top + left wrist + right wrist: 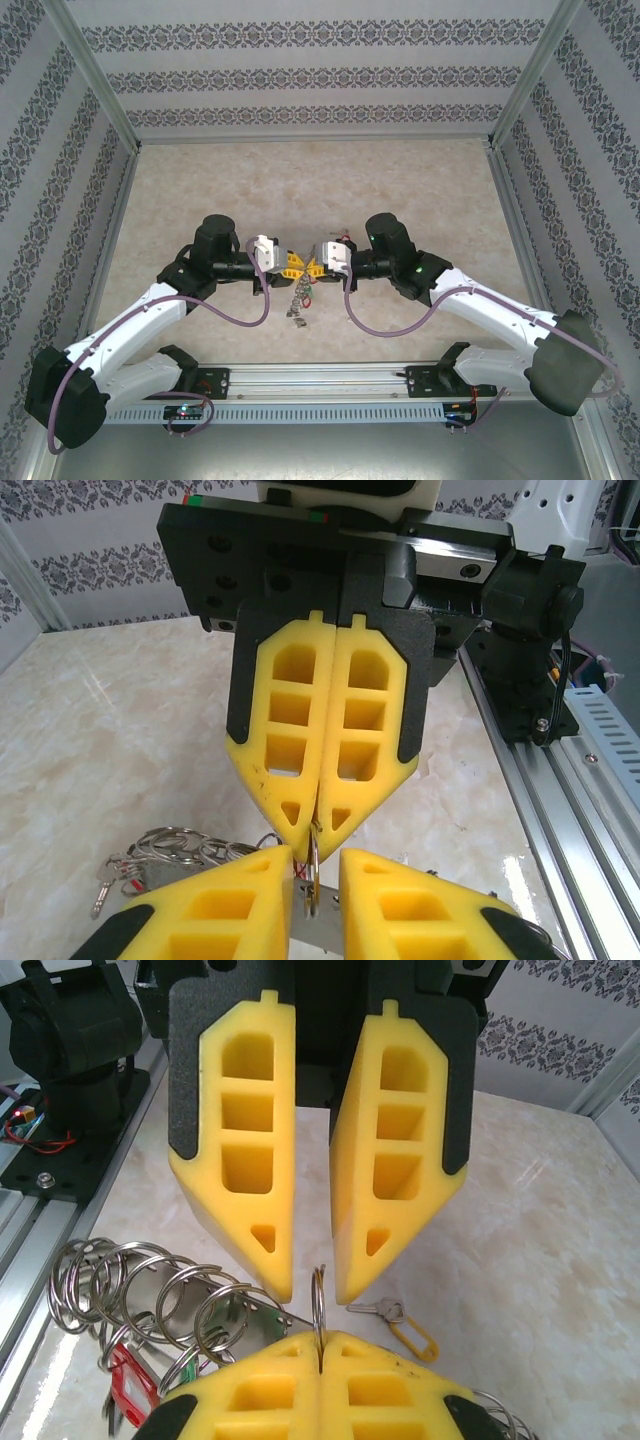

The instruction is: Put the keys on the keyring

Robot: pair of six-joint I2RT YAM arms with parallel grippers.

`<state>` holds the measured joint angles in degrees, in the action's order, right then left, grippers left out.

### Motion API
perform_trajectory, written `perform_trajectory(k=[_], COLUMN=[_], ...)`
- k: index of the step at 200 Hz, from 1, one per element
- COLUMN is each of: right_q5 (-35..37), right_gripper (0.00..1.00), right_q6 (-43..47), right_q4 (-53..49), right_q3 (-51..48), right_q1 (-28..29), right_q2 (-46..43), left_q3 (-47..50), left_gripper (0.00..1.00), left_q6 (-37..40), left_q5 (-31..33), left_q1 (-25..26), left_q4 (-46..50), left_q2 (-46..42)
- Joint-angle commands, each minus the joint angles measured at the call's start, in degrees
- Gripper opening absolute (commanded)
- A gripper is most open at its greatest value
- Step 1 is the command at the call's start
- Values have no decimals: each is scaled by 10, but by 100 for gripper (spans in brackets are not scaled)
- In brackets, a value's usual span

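At the middle of the marbled counter [560, 1260], the two grippers meet nose to nose well above the surface. The right gripper [320, 1345] is clenched on one upright split ring at the end of the keyring [170, 1295], its yellow fingertips pressed together with the thin wire standing between them. The left gripper [312, 1285] faces it from directly opposite, released, its fingers parted so that the top of the same ring stands in the gap between their tips. The rest of the keyring, a chain of overlapping silvery rings, trails off to one side of the right gripper and hangs above the counter, with a red tag [130, 1380] beneath it. A small key with a yellow tag [400, 1320] lies flat on the counter below the fingertips, on the other side from the chain. Seen from above, the left arm [140, 320] and the right arm [490, 305] each reach forward from the near rail and bend inward at the elbow, wrists turned level towards each other.
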<state>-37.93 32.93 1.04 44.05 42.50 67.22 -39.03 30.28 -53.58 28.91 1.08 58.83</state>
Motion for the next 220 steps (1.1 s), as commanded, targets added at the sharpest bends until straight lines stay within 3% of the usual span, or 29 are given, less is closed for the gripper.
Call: perform_trajectory(k=[1, 70, 98, 108, 130, 191, 202, 220], right_q5=[-3, 4, 1, 1, 3, 12, 14, 16], right_gripper=[0, 0, 0, 0, 0, 0, 0, 0], right_q6=[-8, -9, -11, -10, -11, -22, -24, -23], right_q4=[28, 27, 30, 30, 32, 51, 54, 54], right_q3=[-3, -6, -8, -9, -10, -14, -14, -13], right_q1=[-4, -4, -4, -2, 0, 4, 4, 3], right_q2=[-16, -23, -23, -23, -21, -19, -18, -18], left_q3=[-3, 0, -2, -4, -11, 20, 19, 15], left_gripper=[22, 22, 10, 0, 0, 0, 18, 20], left_q6=[15, 16, 18, 18, 13, -90, -90, -80], left_q5=[-14, -5, -3, -7, -21, 27, 14, 6], left_q1=[5, 5, 5, 5, 6, 8, 8, 9], left_q4=[10, 11, 11, 12, 9, -102, -101, -84], left_q2=[8, 15, 15, 16, 25, 28, 29, 33])
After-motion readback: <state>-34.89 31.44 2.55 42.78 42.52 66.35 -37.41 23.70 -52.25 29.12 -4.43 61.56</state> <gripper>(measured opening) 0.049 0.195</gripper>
